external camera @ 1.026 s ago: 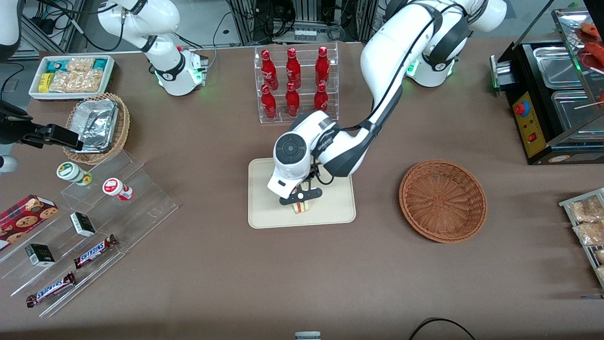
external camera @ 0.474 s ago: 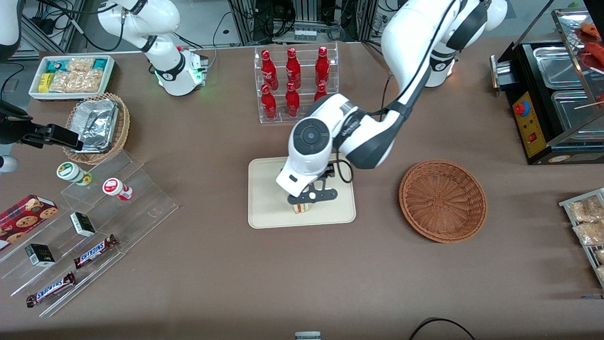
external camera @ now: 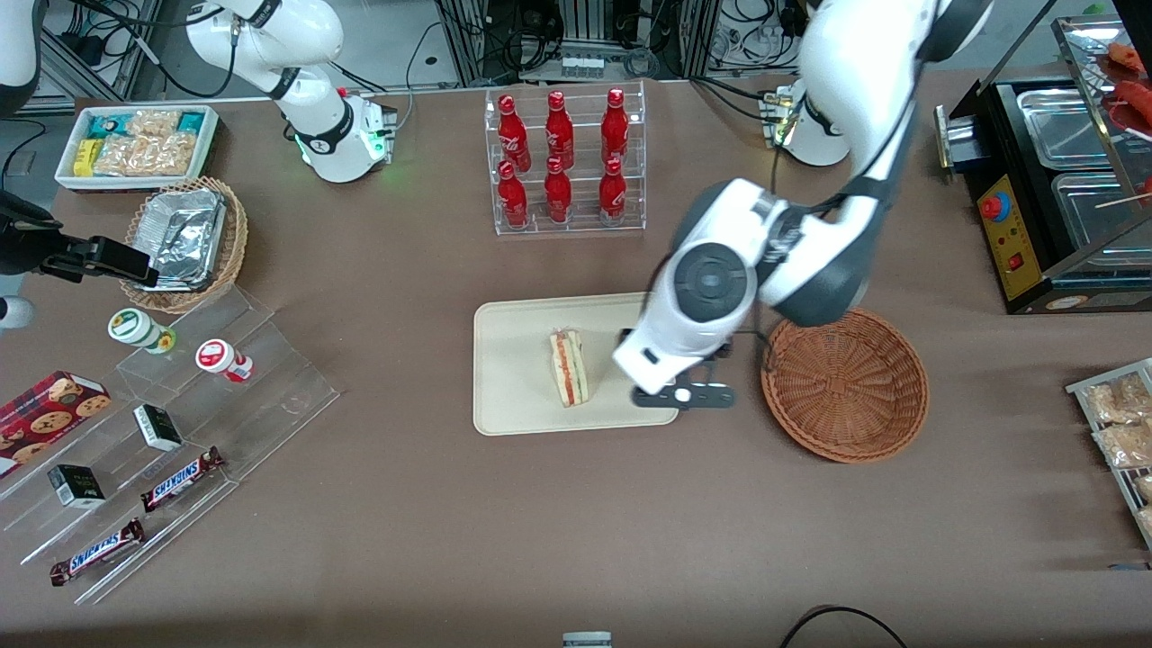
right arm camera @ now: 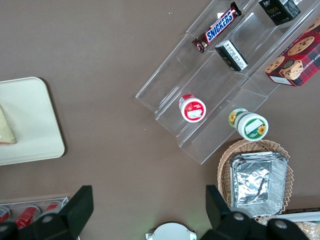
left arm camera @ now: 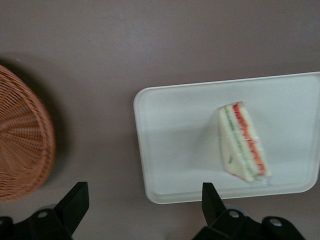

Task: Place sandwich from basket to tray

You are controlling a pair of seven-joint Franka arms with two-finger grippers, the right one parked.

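The sandwich (external camera: 568,367), a white bread wedge with a red and green filling stripe, lies on the cream tray (external camera: 513,378). It also shows in the left wrist view (left arm camera: 243,143) on the tray (left arm camera: 175,140). The reddish-brown wicker basket (external camera: 844,382) holds nothing and stands beside the tray toward the working arm's end; its edge shows in the left wrist view (left arm camera: 22,135). My left gripper (external camera: 684,394) hangs open and empty above the tray's edge nearest the basket, raised off the table. Its black fingers (left arm camera: 75,200) are spread wide.
A clear rack of red bottles (external camera: 562,162) stands farther from the front camera than the tray. A tan basket with foil trays (external camera: 184,243), a white snack bin (external camera: 135,144) and acrylic steps with candy bars (external camera: 180,423) lie toward the parked arm's end. A black warmer (external camera: 1053,180) stands toward the working arm's end.
My gripper has moved away from above the sandwich, which now lies uncovered on the tray. The gripper has risen and moved sideways toward the basket.
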